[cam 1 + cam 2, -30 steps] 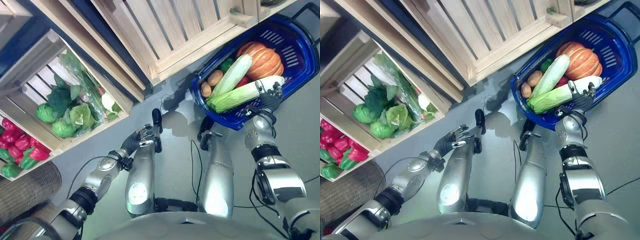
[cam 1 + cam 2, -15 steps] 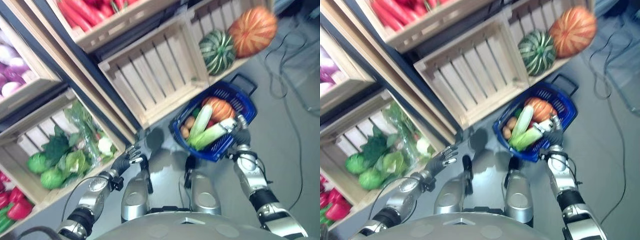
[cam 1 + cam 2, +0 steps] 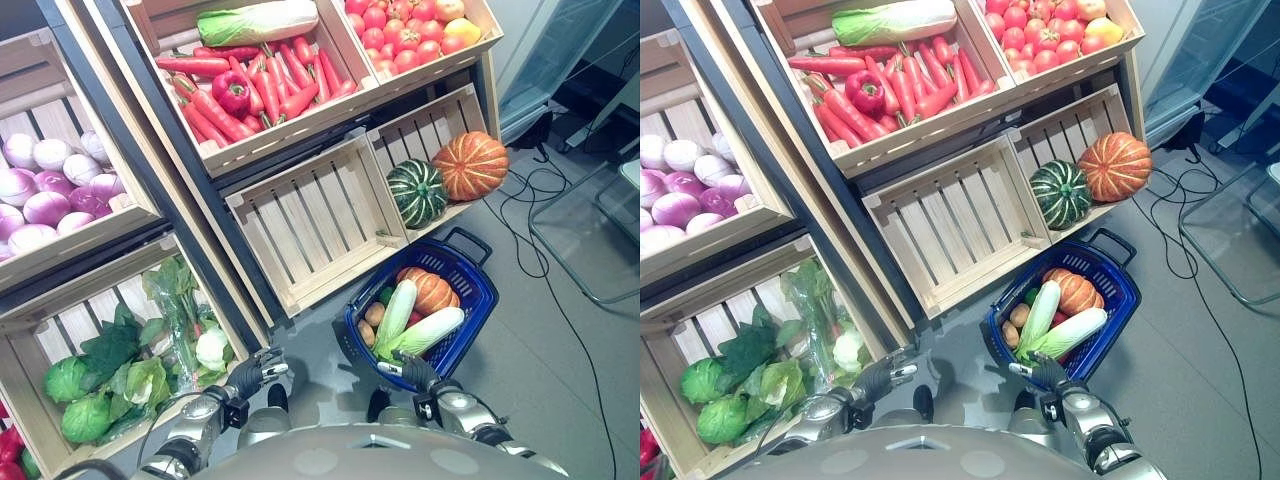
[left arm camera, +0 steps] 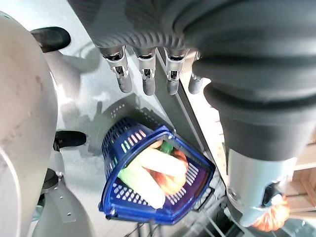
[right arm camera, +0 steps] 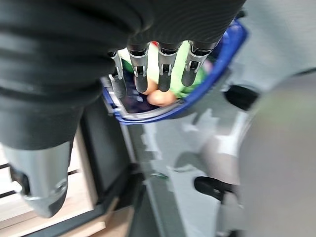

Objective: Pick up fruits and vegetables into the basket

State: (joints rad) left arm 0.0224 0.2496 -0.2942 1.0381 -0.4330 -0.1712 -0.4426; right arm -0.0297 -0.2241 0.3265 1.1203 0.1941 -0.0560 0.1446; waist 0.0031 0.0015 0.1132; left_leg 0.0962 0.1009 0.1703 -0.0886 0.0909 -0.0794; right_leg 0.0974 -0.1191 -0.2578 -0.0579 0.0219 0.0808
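Loaded blue basket [image 3: 470,330] just beyond empty right robot hand [image 3: 412,372]

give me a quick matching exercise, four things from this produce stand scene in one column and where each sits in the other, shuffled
Things:
1. blue basket
2. red pepper
3. striped green squash
4. green cabbages

Places:
A. in the crate next to the orange pumpkin
B. on the floor in front of the shelves
C. lying among the carrots
D. in the lowest crate on the left side

Pairs: 1-B, 2-C, 3-A, 4-D
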